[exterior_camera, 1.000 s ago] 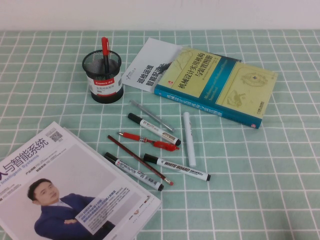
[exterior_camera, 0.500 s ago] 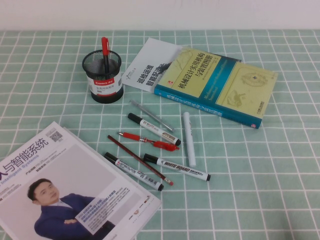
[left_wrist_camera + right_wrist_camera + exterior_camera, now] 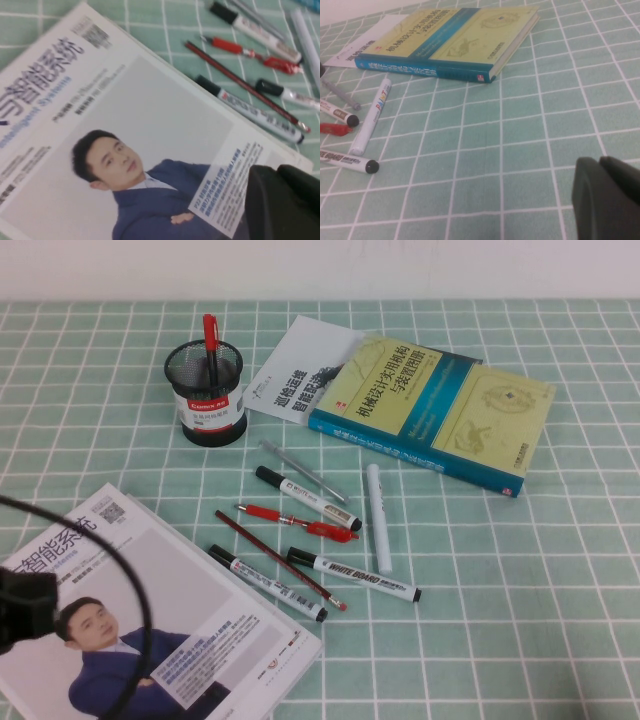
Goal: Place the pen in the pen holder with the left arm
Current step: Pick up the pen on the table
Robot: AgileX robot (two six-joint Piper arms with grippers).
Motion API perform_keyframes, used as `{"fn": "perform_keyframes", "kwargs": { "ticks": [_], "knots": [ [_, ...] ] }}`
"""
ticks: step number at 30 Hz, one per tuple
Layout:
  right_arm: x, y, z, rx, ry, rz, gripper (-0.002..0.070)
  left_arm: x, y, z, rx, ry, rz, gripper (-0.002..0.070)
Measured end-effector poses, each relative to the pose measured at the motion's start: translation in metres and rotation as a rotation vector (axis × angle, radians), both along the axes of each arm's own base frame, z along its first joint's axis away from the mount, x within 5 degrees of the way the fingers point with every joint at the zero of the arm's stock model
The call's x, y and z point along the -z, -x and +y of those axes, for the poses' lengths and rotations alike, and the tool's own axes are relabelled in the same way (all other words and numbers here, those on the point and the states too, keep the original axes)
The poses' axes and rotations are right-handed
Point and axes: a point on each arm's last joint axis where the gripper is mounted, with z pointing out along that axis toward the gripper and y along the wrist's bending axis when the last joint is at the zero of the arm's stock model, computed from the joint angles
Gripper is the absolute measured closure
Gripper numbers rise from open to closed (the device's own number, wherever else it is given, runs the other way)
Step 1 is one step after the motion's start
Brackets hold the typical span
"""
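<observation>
The pen (image 3: 268,583) lies on the green-checked desk (image 3: 560,620) just beside the magazine (image 3: 190,570), with a brown pencil (image 3: 280,560) alongside. The pen holder (image 3: 205,395) stands well apart from the magazine. The left gripper (image 3: 282,205) hangs over the magazine and the right gripper (image 3: 607,197) hangs far from it; neither is grasping anything.

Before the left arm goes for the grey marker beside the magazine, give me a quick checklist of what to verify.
1. Left gripper above the pen: not ok, it hangs over the magazine.
2. Pen clear to grasp: not ok, it lies flat between the magazine's edge and the brown pencil, both close.
3. Pen holder upright: ok.
4. Room in the holder: ok, only one red pen stands inside.
5. Right gripper out of the way: ok, over bare tablecloth, away from the pens.
</observation>
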Motion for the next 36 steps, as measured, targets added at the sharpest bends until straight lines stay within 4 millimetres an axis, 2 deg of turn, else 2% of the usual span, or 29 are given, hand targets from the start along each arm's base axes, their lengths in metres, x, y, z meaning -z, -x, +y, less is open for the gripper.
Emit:
{"fn": "perform_keyframes", "kwargs": {
  "ticks": [9, 14, 21, 29, 36],
  "knots": [
    [0.0, 0.0, 0.0, 0.0, 0.0, 0.0, 0.0696, 0.021, -0.038, -0.014, 0.222, -0.042, 0.099, 0.0679],
    [0.0, 0.0, 0.0, 0.0, 0.0, 0.0, 0.0696, 0.018, -0.062, -0.027, 0.336, -0.079, 0.108, 0.0679],
    [0.0, 0.0, 0.0, 0.0, 0.0, 0.0, 0.0696, 0.011, -0.095, -0.08, 0.661, -0.215, 0.105, 0.0679],
    [0.0, 0.0, 0.0, 0.0, 0.0, 0.0, 0.0696, 0.018, -0.124, -0.143, 1.177, -0.57, 0.146, 0.0679],
    [0.0, 0.0, 0.0, 0.0, 0.0, 0.0, 0.0696, 0.025, -0.148, -0.167, 1.534, -0.784, 0.052, 0.0679]
  ]
}}
